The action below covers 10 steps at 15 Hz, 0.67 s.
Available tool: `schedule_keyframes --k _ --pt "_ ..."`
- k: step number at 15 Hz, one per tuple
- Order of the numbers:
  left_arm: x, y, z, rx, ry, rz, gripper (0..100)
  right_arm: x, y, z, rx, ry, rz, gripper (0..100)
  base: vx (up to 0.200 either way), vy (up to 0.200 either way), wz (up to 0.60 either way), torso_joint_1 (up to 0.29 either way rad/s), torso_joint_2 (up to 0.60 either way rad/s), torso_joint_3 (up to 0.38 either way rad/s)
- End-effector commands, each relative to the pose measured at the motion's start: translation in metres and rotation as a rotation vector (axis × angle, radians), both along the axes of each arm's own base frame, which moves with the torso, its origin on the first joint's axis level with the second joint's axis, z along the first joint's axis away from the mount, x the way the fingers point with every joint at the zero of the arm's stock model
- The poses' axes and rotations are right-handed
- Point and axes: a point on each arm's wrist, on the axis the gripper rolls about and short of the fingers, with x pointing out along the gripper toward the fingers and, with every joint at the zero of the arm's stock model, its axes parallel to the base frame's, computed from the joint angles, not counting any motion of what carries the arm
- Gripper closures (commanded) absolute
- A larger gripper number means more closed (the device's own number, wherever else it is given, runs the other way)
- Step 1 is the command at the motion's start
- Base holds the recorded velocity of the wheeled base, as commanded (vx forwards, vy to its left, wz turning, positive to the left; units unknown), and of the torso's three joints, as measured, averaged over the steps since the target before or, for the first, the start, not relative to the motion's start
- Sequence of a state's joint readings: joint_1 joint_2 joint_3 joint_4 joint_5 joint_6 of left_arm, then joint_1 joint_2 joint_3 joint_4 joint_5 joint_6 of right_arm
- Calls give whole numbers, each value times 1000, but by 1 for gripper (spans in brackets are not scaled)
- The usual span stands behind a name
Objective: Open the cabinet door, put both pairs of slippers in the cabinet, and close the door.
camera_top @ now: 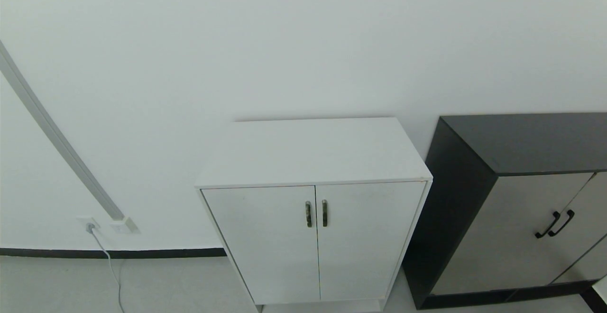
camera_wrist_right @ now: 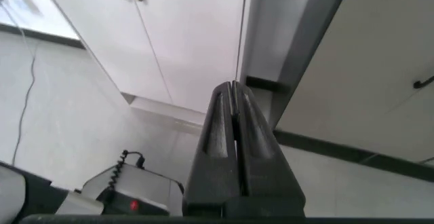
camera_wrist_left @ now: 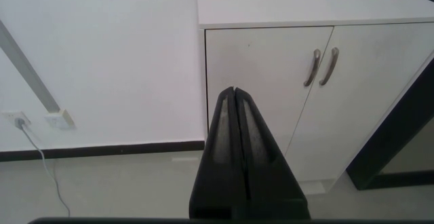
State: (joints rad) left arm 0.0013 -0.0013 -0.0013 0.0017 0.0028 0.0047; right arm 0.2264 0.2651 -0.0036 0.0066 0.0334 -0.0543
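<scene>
Against a white wall (camera_top: 303, 42), a black cabinet (camera_top: 455, 194) stands just beside the white cabinet (camera_top: 313, 154), whose two doors (camera_top: 265, 242) are shut. The left gripper (camera_wrist_left: 234, 91), fingers pressed together, faces the white cabinet's front. The right gripper (camera_wrist_right: 234, 85), likewise closed, hangs above the floor near both cabinets' bases. Paired handles (camera_top: 308, 214) flank the door seam. A cable (camera_top: 111, 268) trails from a wall socket (camera_top: 88, 224).

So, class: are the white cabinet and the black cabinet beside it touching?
Apart. The head view shows a strip of wall between the white cabinet and the black cabinet, with floor between their bases.
</scene>
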Motion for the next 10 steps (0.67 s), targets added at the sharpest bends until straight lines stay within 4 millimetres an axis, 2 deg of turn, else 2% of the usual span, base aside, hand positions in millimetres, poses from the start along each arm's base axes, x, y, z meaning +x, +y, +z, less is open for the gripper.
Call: schedule_keyframes --k 1,4,10 --pt "0 0 0 0 1 1 100 -5 0 -1 9 -57 -112 100 0 0 0 0 0 0" --pt "0 0 0 0 1 1 100 -11 0 -1 17 -143 -199 100 0 0 0 0 0 0" --pt "0 0 0 0 1 1 100 -20 1 -4 41 -261 -225 100 0 0 0 0 0 0"
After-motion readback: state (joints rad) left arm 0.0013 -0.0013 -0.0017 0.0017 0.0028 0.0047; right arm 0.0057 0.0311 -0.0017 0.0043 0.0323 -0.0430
